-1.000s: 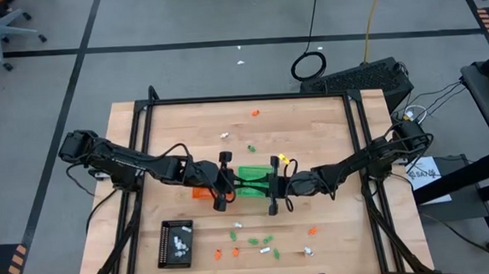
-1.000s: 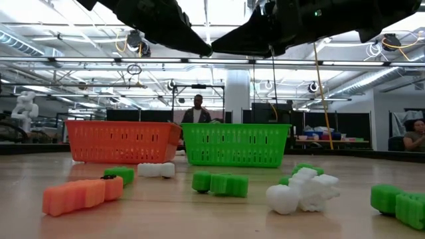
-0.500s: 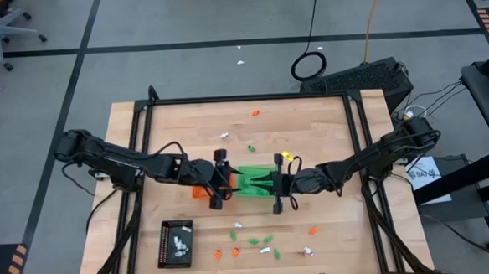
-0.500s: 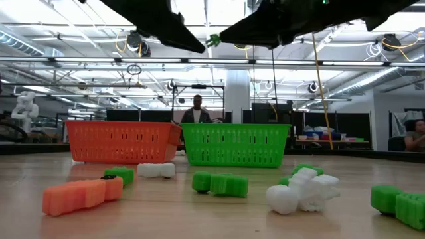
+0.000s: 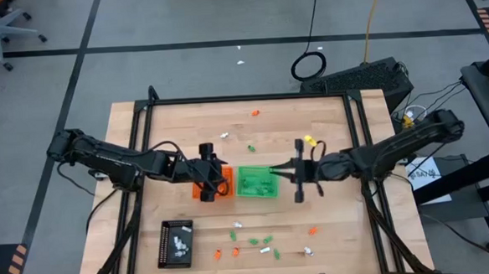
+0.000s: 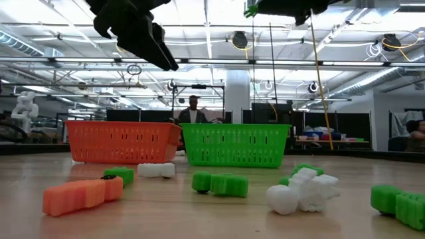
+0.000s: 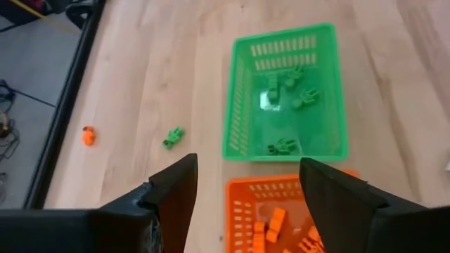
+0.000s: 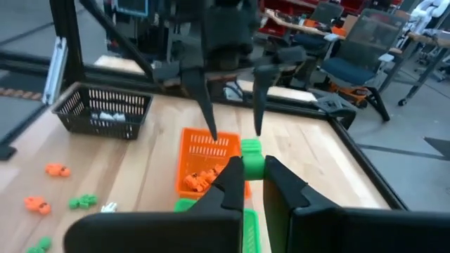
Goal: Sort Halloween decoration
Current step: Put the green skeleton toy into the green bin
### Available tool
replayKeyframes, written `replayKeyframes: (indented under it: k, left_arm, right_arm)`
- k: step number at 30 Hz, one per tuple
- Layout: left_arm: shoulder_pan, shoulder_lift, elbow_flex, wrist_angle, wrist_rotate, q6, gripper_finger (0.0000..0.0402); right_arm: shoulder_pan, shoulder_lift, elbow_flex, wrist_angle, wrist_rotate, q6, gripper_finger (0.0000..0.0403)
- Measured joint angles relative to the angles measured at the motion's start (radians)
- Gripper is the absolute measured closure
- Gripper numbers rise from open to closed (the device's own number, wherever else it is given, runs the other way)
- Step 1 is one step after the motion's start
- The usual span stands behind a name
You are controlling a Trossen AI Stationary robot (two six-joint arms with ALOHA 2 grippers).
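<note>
Across the wooden desk [image 5: 328, 124], tiny orange, green and white Halloween trinkets [image 5: 252, 241], mostly scattered near the front edge, a few toward the back; others already lying in the green tray [image 5: 256, 182], the orange tray [image 5: 214, 187] and the black tray [image 5: 175, 243]. Above the orange tray, left pincer [image 5: 216, 172] spread wide, holding nothing. Over the green tray's edge, right pincer [image 8: 253, 169] clamped on one small green trinket [image 8: 252, 157].

Grey floor [image 5: 180, 23] w/ dark tape lines, office chair [image 5: 0, 28], bright ceiling lights [image 6: 206, 13].
</note>
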Motion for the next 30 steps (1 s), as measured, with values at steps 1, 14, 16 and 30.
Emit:
replayKeyframes:
  k: [1, 14, 16, 30]
  left_arm:
    - [0.000, 0.000, 0.000, 0.001, -0.006, 0.000, 0.0155]
    - [0.009, 0.000, 0.000, 0.008, -0.017, 0.042, 0.0155]
    - [0.016, 0.000, -0.001, 0.011, -0.017, 0.043, 0.0155]
    - [0.062, 0.000, -0.001, 0.151, 0.007, 0.084, 0.0155]
  right_arm:
    - [0.000, -0.020, 0.000, -0.009, 0.000, 0.005, 0.0397]
    - [0.000, -0.098, 0.000, -0.094, -0.079, 0.002, 0.0397]
    - [0.001, -0.085, 0.000, -0.095, -0.109, 0.000, 0.0397]
    - [-0.033, 0.135, 0.053, -0.097, -0.096, 0.201, 0.0397]
